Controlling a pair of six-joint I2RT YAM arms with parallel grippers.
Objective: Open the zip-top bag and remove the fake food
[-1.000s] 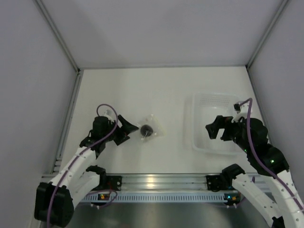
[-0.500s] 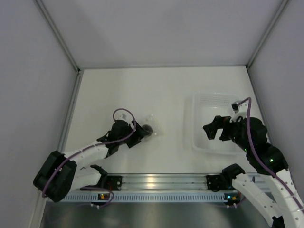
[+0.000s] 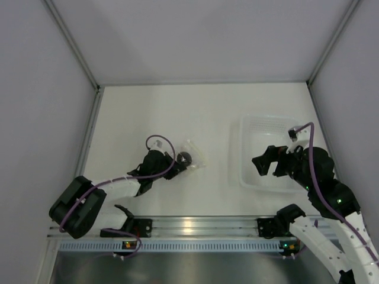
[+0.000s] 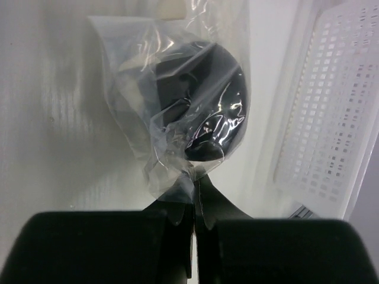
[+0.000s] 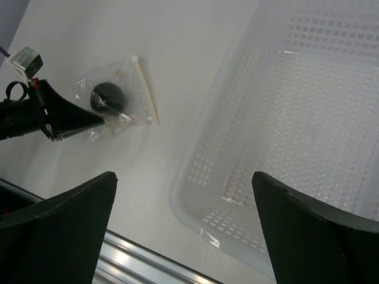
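Left of tub [image 3: 263,127], left end effector [image 4: 194,184] newly clamped on zip-top bag [image 4: 131,89]; right end effector [image 5: 183,177] unchanged, apart.

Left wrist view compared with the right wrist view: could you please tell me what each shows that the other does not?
Only the left wrist view shows, close up, the left pincer shut on the edge of the zip-top bag. Only the right wrist view shows the right pincer, open, and the perforated floor inside the tub. Both show the bag, the fake food inside it and the tub.
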